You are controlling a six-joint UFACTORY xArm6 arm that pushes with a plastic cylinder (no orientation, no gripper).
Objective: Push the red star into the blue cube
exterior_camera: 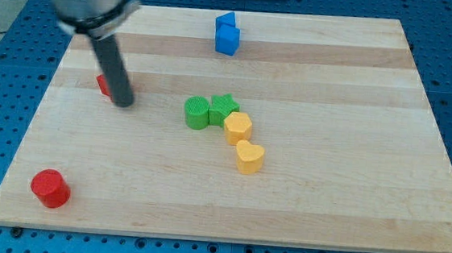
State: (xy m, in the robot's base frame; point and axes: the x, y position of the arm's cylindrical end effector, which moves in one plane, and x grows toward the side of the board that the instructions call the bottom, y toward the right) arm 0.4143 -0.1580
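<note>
The red star [102, 84] lies at the board's left, mostly hidden behind my rod, so only a small red part shows. My tip [123, 102] rests on the board just right of and touching or nearly touching that red piece. The blue cube [227, 39] sits near the view's top centre, with a second blue block [225, 19] right behind it. The blue cube is far to the upper right of my tip.
A green cylinder [197, 112] and a green star [223, 106] sit mid-board, with a yellow block [238, 127] and a yellow heart [249, 157] just below right. A red cylinder [50, 189] stands at the lower left corner.
</note>
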